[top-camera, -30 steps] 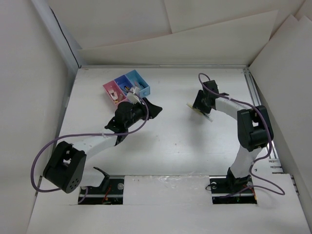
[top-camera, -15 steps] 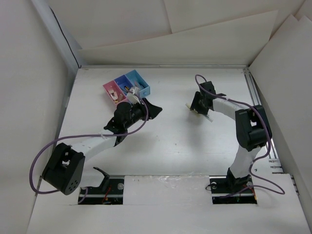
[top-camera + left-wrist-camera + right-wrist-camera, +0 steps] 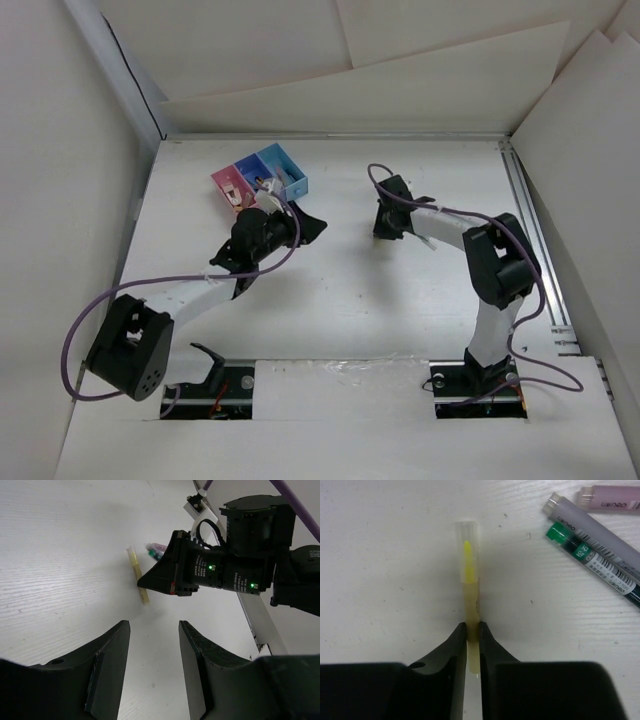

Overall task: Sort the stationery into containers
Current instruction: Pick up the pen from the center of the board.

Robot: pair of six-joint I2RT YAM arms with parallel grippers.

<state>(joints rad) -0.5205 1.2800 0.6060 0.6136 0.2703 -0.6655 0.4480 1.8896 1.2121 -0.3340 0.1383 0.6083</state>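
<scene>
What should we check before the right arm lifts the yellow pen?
1. Is the right gripper shut on the yellow pen: ok, barrel pinched.
2. Is the grip centred along the pen: cannot tell, its near end is hidden.
3. Are the grey pen and green pen apart from the grip: ok.
4. Is the left gripper open and empty: ok.
5. Is the way to the bins free: not ok, the left gripper sits close by them, on the right arm's side.

"deli" on pink pen (image 3: 612,500)
</scene>
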